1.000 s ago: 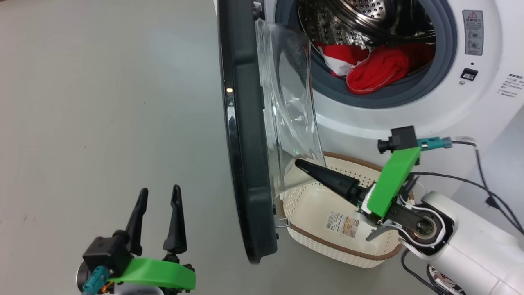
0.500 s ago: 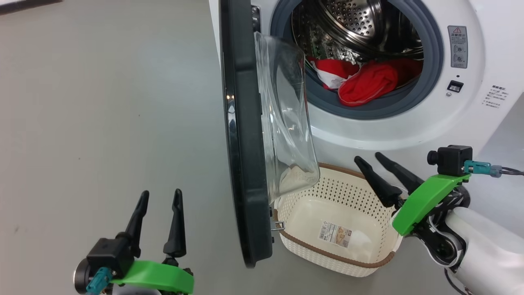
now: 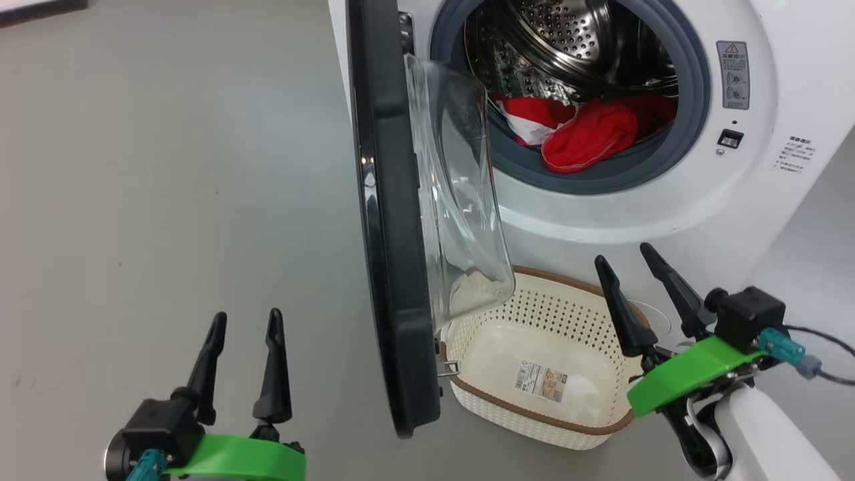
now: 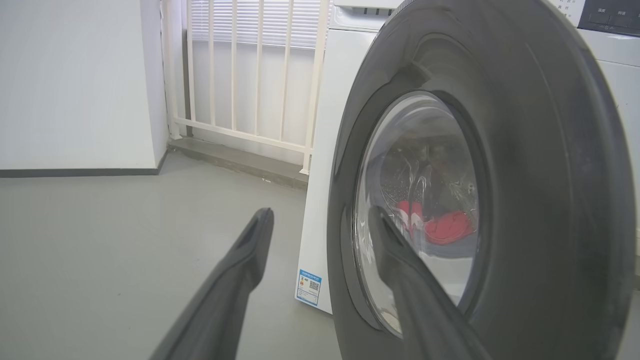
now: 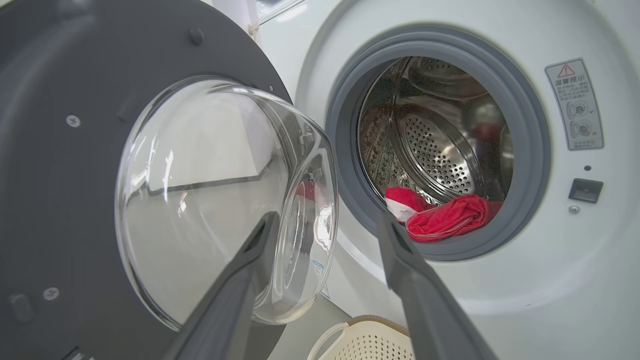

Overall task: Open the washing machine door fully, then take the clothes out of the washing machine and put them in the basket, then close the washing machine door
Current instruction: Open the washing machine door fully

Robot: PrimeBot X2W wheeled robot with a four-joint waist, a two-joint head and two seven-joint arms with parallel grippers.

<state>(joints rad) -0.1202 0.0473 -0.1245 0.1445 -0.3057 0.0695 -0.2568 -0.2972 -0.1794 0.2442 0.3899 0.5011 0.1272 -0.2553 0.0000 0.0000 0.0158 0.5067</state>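
Pulling away from the open washing machine door (image 3: 387, 267), the right gripper (image 3: 622, 254) now points at the clothes (image 3: 588, 133) in the drum (image 3: 574, 27) — fingers spread, same as the left gripper (image 3: 246, 315) — basket (image 3: 534, 417) empty below.

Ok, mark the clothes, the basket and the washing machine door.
clothes (image 3: 588, 137), head view, on the middle of the red bundle
basket (image 3: 561, 307), head view, on its perforated far wall
washing machine door (image 3: 394, 267), head view, on the dark rim seen edge-on

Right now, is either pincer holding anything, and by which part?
Nothing is held. The left pincer and the right pincer both stand open and empty; the clothes lie in the washing machine.
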